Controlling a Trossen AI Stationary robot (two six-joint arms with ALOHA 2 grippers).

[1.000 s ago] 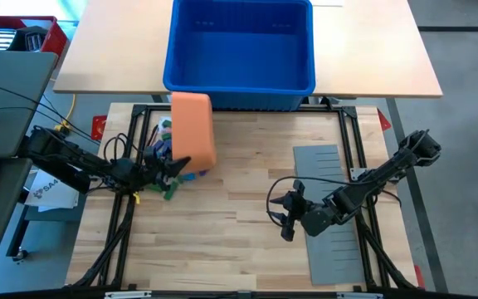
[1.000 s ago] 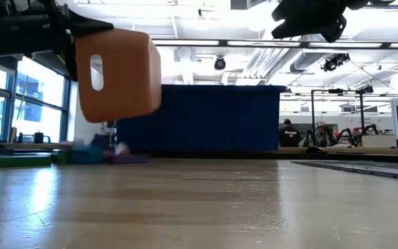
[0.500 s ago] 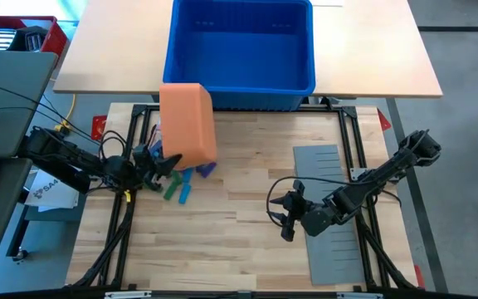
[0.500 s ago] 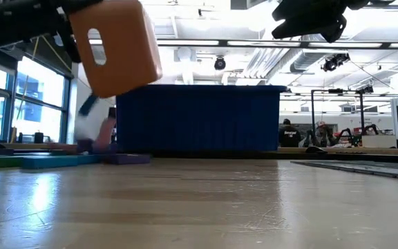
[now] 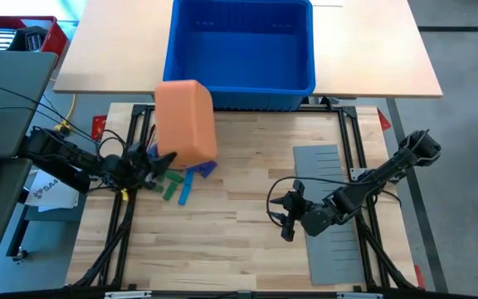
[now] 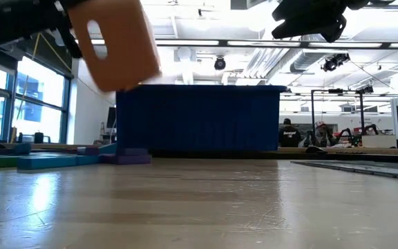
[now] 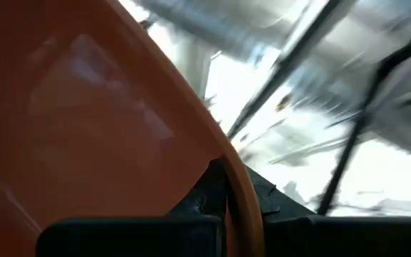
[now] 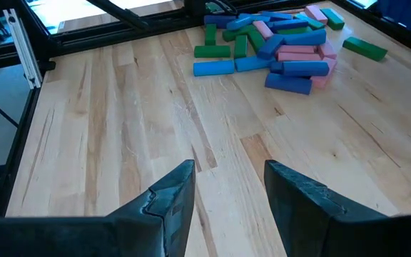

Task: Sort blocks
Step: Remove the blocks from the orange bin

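So, biggest thing first: the wooden table [image 5: 247,208] I'm working at, with a big blue bin [image 5: 240,46] sitting past its far edge. Over on my right side there's the grey slotted sheet [image 5: 330,208] lying flat on the wood. My left gripper [image 5: 158,162] is clamped on the rim of the orange tray [image 5: 186,123], holding it up in the air and tipped over at the far left part of the table; in the left wrist view one finger [image 7: 209,196] is pressed right against the tray wall. My right gripper [image 5: 284,214] hovers near the middle of the table, fingers spread apart with nothing between them, aimed at the pile. The blocks [image 8: 280,43] lie in a loose heap on the wood just under and beside the tray, blue, green and pink ones mixed together, some stacked on each other, a couple of green ones off to the side.
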